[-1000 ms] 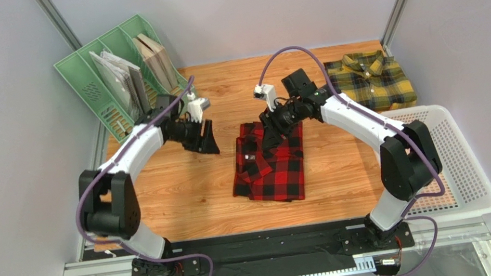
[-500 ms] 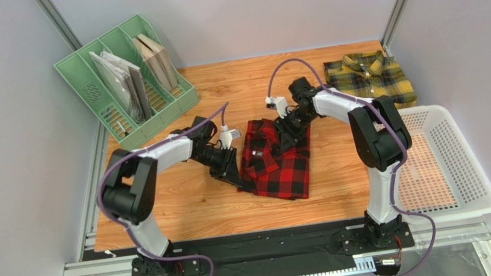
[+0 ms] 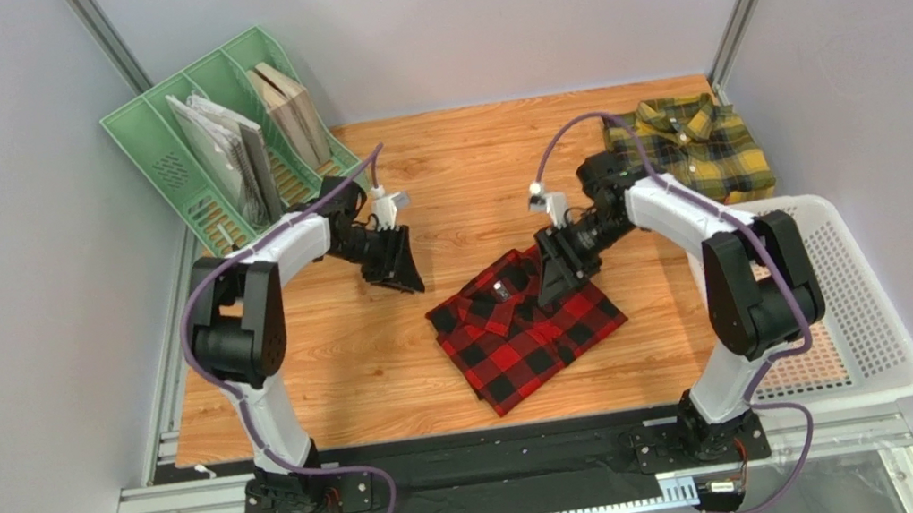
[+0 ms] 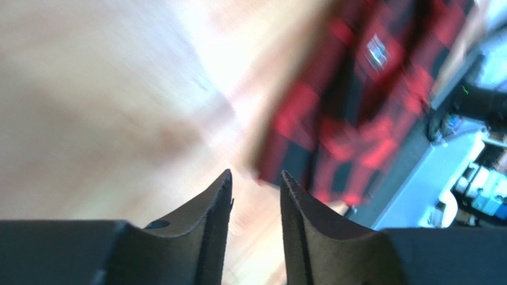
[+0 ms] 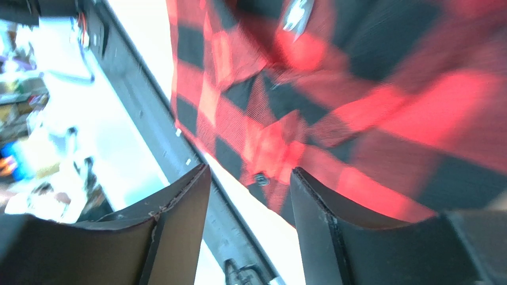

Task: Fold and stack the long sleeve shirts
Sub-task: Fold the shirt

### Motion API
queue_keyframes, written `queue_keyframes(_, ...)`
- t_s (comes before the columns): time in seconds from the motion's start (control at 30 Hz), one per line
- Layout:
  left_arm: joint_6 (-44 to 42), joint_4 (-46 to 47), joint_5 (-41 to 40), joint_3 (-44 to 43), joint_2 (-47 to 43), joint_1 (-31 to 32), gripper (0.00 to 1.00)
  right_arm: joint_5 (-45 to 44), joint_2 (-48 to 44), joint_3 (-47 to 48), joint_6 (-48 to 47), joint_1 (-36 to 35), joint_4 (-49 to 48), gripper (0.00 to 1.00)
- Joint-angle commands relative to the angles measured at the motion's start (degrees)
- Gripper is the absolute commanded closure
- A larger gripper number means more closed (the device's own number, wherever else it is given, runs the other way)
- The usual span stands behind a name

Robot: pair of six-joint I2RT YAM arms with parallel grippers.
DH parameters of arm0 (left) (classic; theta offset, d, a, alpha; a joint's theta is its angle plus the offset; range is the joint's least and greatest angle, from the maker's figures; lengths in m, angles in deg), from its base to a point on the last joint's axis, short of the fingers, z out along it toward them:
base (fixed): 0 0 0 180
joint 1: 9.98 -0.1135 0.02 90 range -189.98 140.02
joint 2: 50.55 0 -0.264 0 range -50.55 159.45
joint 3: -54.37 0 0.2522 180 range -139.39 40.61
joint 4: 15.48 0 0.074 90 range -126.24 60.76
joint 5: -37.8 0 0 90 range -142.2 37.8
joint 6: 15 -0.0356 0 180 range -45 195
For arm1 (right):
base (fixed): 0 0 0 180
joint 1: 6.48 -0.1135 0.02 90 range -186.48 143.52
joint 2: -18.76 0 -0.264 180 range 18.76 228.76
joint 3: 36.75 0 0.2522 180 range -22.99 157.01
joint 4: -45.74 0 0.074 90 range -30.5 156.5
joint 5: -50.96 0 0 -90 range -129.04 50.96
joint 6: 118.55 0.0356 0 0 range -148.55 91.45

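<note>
Plaid cloth sits in two places on the table (image 3: 343, 369). We see the red shirt (image 3: 527, 328) near the middle of the wood, folded into a rough rectangle and turned at a slant, with a small white patch close to its far edge. The yellow shirt (image 3: 694, 151) lies flat in the far right corner, collar away from the arms, well apart from the red one and just beyond the far rim of the white basket (image 3: 840, 281).

The right gripper (image 5: 247, 178) hangs over the far edge of the red shirt. In its wrist view we find the jaws spread wide, nothing pinched between them, and blurred red and black checks filling the space beyond. Whether the tips touch the cloth we cannot tell.

The left gripper (image 4: 256, 181) hovers over bare wood to the left of the red shirt, near its far left corner but apart from it. Its jaws stand a little apart with only wood and the shirt's edge showing through the gap, so we read it as released and holding nothing. That view is blurred.

At the far left corner a green file rack (image 3: 166, 164) leans with folders (image 3: 222, 149) standing in its slots.
</note>
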Motion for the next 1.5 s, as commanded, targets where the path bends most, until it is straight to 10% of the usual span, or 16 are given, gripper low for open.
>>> queue_keyframes(0.0,-3.97,-2.72,7.13,6.55,-9.71,3.4,0.55,-3.92,-1.87,6.1,-1.5,4.01,-2.67,0.42)
queue_keyframes(0.33,-7.93,-9.85,-1.72,-0.8,0.02,9.04,0.66,-14.04,8.5,8.14,-6.6,4.45,-4.78,0.43)
queue_keyframes(0.7,-9.43,-12.58,-6.82,-14.27,8.91,2.18,0.76,-1.94,0.52,-4.7,-0.45,4.28,-2.42,0.48)
queue_keyframes(1.03,-9.51,-6.69,4.61,0.13,-6.82,0.94,0.4,-11.31,-7.06,1.27,-2.56,8.58,-3.9,0.4)
queue_keyframes(1.47,-13.73,-10.91,1.87,2.25,-5.07,2.35,0.37,-12.64,6.73,8.22,-4.14,8.49,-5.49,0.4)
